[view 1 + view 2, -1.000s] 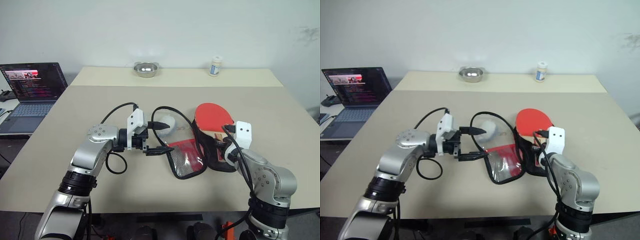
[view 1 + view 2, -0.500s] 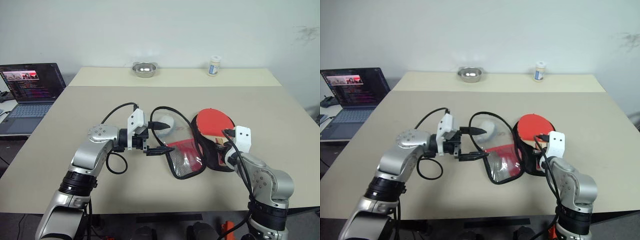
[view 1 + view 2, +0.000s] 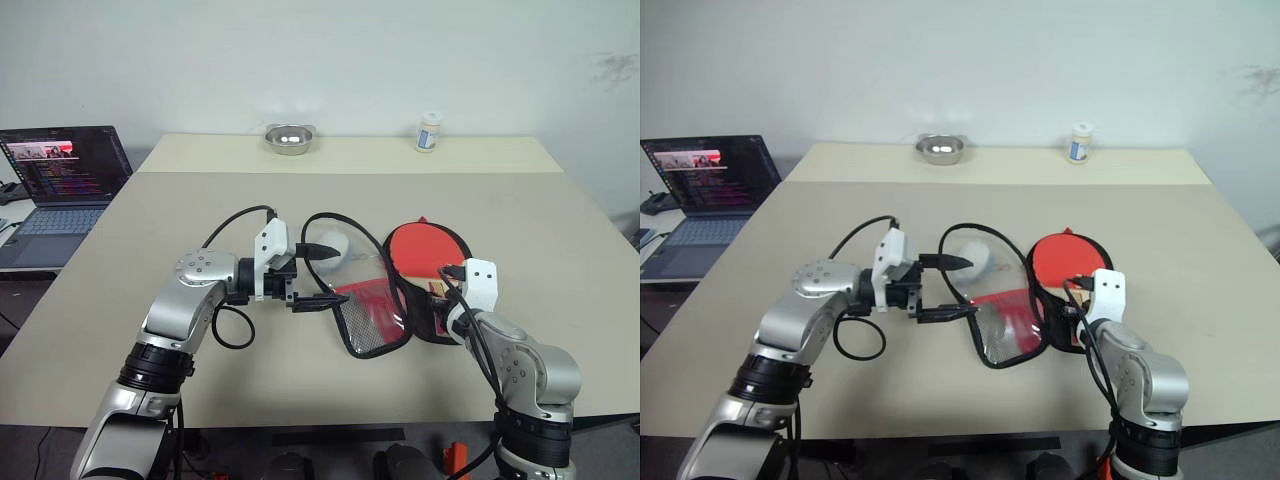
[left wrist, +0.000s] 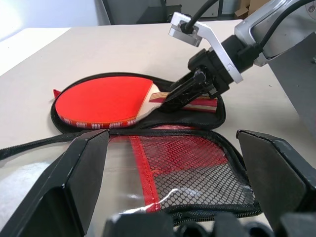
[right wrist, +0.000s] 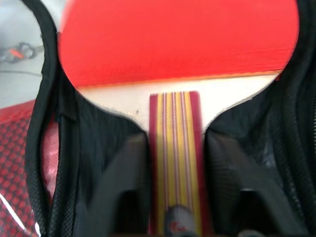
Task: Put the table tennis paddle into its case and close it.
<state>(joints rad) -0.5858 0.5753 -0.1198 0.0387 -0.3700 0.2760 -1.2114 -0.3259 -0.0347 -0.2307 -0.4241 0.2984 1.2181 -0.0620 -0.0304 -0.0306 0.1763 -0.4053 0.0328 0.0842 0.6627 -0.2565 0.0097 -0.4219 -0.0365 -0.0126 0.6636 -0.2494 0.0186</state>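
Seating paddle: the table tennis paddle (image 3: 428, 246) lies in the case (image 3: 415, 325), open on the bench (image 3: 200, 210).
Right pincer (image 4: 170, 101): straddling the handle, fingers slightly apart.
Left pincer (image 3: 318, 275): spread wide, empty, near the flap.
Advice: release cleanly, then fold flap squarely.

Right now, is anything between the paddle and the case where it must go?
Nothing visible. The paddle already lies on the open case, right gripper at its handle, lid flap folded aside.
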